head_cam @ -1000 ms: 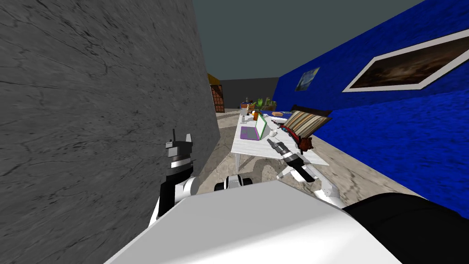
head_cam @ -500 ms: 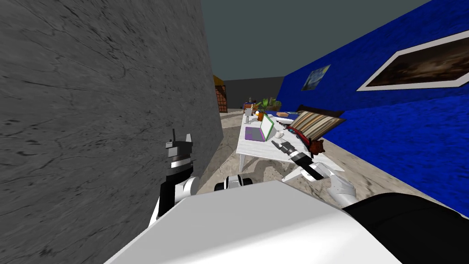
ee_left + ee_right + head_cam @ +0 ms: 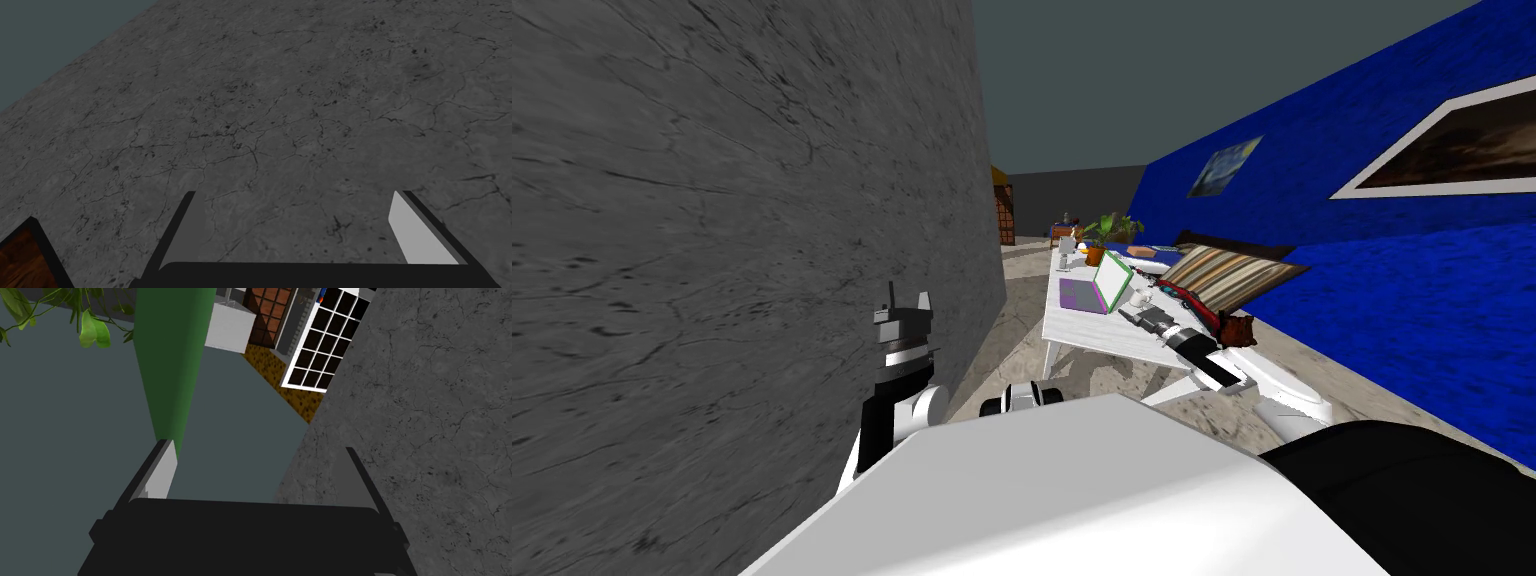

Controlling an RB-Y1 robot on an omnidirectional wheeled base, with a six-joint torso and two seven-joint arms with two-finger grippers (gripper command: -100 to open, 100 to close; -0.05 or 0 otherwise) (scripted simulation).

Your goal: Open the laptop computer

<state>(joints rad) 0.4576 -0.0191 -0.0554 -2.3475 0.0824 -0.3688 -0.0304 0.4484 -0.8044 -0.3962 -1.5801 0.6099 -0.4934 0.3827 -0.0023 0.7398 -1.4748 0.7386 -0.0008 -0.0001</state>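
The laptop (image 3: 1097,287) stands open on a low white table (image 3: 1102,338), with a purple keyboard deck and a green-edged white lid tilted up. My right gripper (image 3: 1124,316) reaches over the table just short of the lid's near edge, fingers open. In the right wrist view the green lid (image 3: 170,363) rises beside one finger (image 3: 161,475) of that gripper (image 3: 260,474), with nothing between the fingers. My left gripper (image 3: 907,296) is raised by the grey wall, open and empty (image 3: 300,220).
A grey cracked wall (image 3: 712,250) runs close along my left. A striped cushion (image 3: 1227,272) and a blue wall (image 3: 1392,270) lie right of the table. A potted plant (image 3: 1102,232) and small items crowd the table's far end; a white mug stands just right of the laptop's lid.
My view has swung, shifting the table rightward. My right arm has shifted rightward in view with the table, its gripper still close to the laptop lid. The left arm is unmoved.
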